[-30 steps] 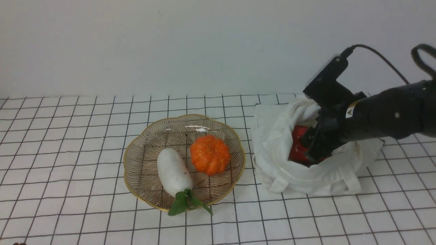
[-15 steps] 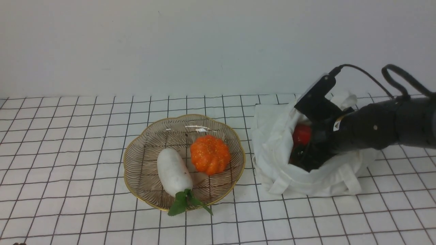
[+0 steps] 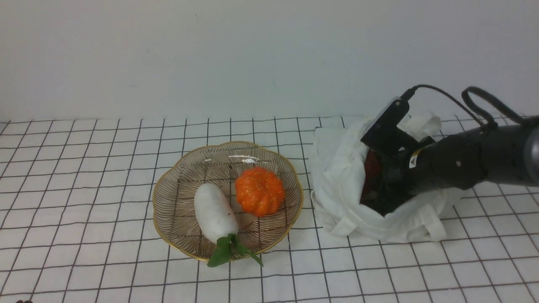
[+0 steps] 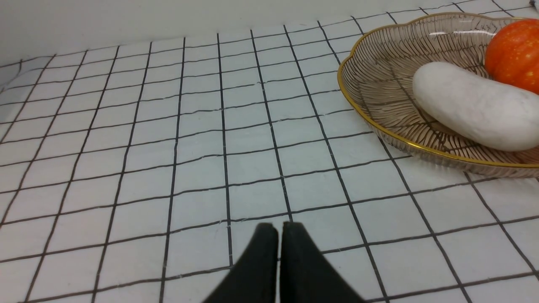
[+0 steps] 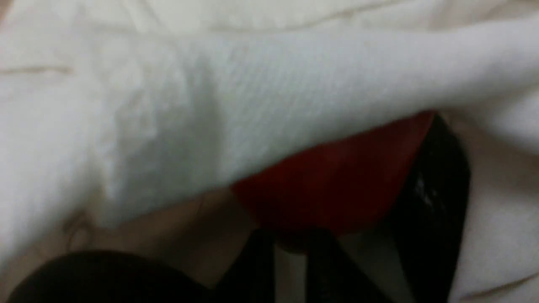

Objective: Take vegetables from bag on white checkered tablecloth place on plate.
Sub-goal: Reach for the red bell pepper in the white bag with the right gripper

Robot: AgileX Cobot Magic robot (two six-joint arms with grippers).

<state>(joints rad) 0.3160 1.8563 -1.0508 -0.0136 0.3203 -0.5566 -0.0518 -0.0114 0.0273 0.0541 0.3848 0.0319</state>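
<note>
Red bell pepper (image 3: 371, 166) sits inside white cloth bag (image 3: 337, 168), right side, partly hidden by cloth and arm. Right gripper (image 5: 290, 237) is in the bag, tips close together with a narrow gap; can't tell if it grasps the pepper. Left gripper (image 4: 280, 229) is clenched, nothing in it. For a good pick: seat tips around the pepper's body, not on loose cloth, check grip, lift clear of the bag mouth, then go left to plate (image 3: 177, 210). Counts: one pepper visible, one bag, one plate, one radish (image 3: 214, 212), one pumpkin (image 3: 260, 191), both on plate, one checkered tablecloth (image 3: 84, 210) under all.
</note>
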